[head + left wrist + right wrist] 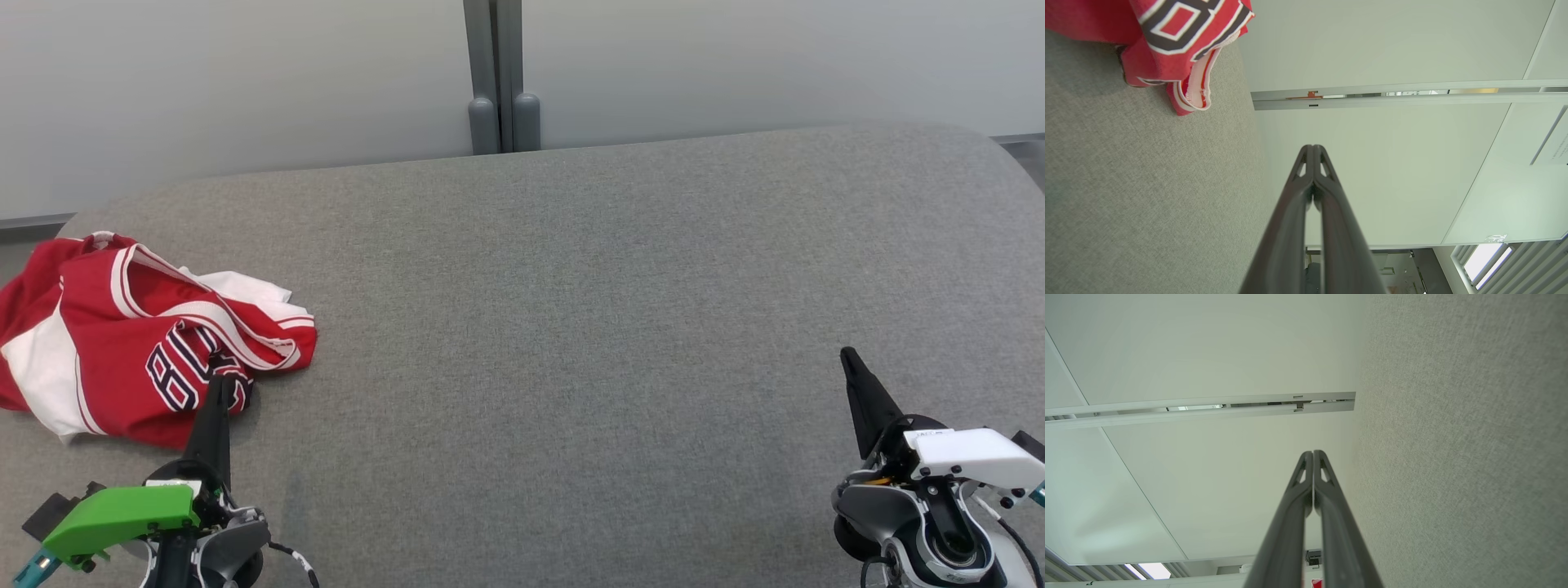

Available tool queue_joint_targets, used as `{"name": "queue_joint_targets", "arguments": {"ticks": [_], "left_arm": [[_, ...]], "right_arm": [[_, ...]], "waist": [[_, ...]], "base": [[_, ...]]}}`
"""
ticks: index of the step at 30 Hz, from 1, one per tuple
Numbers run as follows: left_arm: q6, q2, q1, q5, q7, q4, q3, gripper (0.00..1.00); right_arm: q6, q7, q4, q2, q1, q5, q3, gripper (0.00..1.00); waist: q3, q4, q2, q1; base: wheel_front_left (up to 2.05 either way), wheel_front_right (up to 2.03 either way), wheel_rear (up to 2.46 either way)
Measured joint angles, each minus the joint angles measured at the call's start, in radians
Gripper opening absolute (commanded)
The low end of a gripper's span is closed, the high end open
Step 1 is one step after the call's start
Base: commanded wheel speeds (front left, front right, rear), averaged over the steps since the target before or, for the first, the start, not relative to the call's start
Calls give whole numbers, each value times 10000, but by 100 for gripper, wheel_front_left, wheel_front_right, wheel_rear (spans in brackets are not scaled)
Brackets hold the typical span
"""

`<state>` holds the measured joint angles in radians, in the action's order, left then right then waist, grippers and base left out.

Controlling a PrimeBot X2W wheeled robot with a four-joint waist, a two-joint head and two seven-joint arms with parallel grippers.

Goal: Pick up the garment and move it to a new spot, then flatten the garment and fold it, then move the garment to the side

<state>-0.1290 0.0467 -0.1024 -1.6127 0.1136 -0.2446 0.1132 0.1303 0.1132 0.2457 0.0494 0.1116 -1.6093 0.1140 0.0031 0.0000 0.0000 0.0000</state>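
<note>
Left fingers [217,388]: hovering over the near left part of the surface [588,327], behind a green wrist cover [114,516]. They are pointing toward the surface's far edge, pressing against each other at the tips and gripping nothing.
Left fingers, wrist view [1312,153]: the tips are meeting with no gap between them and standing clear of the cloth. Bare surface is lying beside them.
Right fingers [851,361]: hovering over the near right part of the surface, ahead of a white wrist cover [971,453]. They are leaning toward the surface's middle, closing fully on each other and carrying nothing.
Right fingers, wrist view [1312,457]: the tips are touching along one seam, with bare surface running alongside.
Garment [122,343]: a red and white jersey with dark numerals, lying crumpled on the left side of the surface and reaching its left edge. From the head camera the left fingertips are overlapping its dark numerals. Contact cannot be told from that angle.
Garment, left wrist view [1180,36]: a bunched corner is resting on the surface.
Surface: grey fabric, stretching from the near edge to a rounded far edge.
Post [500,82]: a grey upright, standing behind the middle of the surface's far edge, between pale wall panels [245,90].
</note>
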Motion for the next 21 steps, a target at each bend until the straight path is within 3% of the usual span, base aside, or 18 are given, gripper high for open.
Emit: {"name": "queue_joint_targets", "arguments": {"ticks": [21], "left_arm": [[0, 0, 0, 0, 0, 0, 0, 0]], "right_arm": [[0, 0, 0, 0, -1, 0, 0, 0]], "waist": [[0, 0, 0, 0]], "base": [[0, 0, 0]]}}
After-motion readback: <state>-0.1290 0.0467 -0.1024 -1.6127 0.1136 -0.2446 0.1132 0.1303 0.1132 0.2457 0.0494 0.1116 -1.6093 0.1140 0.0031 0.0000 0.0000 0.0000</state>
